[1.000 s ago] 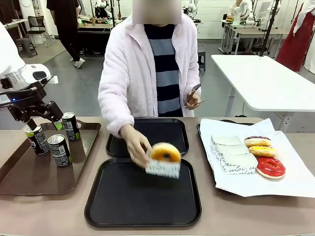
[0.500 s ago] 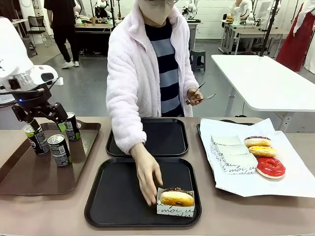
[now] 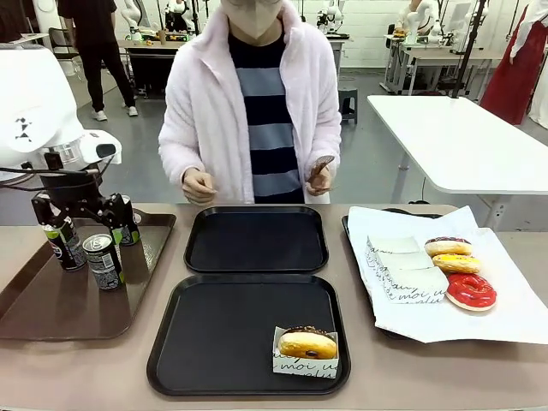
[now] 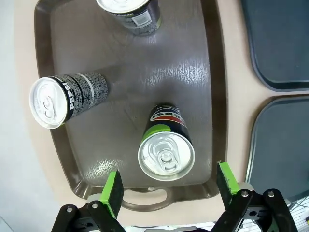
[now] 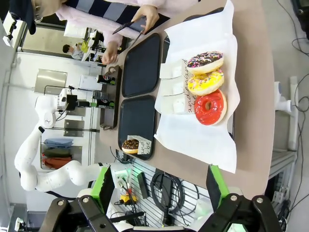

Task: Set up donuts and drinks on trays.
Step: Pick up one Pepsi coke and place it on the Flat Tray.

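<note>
One sleeved donut, chocolate-topped, down in the front right corner of the near black tray, sleeve close to both rims; open floor across the rest. Just behind, the far black tray, all open floor. Three more donuts lined up on the white paper, right. Three cans upright on the brown tray, left. Above them the left gripper, pads spread, gripping nothing. Opposite, the right gripper, likewise spread wide, holding nothing.

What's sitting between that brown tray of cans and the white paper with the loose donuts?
In the front view, the far black tray, bare, and the near black tray, holding one sleeved donut.
</note>
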`<action>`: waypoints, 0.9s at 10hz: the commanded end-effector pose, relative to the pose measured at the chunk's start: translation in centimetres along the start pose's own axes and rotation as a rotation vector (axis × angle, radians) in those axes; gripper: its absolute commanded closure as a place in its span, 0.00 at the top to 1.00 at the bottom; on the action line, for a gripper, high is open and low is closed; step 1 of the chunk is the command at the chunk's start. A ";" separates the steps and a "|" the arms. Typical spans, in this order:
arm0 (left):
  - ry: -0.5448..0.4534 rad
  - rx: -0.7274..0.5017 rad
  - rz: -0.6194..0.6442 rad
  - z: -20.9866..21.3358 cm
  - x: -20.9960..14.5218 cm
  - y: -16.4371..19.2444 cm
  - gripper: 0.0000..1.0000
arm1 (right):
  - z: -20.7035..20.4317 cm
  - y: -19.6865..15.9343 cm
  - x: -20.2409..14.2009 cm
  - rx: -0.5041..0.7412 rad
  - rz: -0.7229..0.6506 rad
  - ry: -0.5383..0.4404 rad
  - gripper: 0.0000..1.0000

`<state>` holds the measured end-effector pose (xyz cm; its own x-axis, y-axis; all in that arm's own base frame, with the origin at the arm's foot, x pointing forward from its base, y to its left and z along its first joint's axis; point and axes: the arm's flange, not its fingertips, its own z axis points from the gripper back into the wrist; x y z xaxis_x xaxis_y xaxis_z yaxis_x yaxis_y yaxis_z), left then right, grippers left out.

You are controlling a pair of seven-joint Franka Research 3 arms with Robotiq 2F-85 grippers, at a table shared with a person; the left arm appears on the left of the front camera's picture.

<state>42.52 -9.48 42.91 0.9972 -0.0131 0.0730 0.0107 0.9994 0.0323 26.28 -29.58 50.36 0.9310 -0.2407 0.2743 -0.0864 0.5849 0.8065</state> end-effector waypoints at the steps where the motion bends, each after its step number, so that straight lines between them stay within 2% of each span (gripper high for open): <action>1: 0.004 0.040 0.039 -1.4 1.0 0.1 1.00 | 0.0 0.0 0.2 0.023 0.016 -0.018 1.00; 5: 0.036 0.038 0.052 -3.9 2.1 0.4 1.00 | 0.0 0.0 0.2 0.023 0.016 -0.018 1.00; 8: 0.009 0.044 0.051 -4.3 2.5 0.6 1.00 | 0.0 0.0 0.2 0.023 0.016 -0.018 1.00; 9: 0.006 0.040 0.045 -4.4 2.4 0.6 0.96 | 0.0 0.0 0.2 0.023 0.016 -0.018 1.00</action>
<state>44.89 -8.79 38.83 0.9990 0.0151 0.0415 -0.0166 0.9992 0.0350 26.27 -29.59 50.35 0.9309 -0.2401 0.2752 -0.0874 0.5852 0.8061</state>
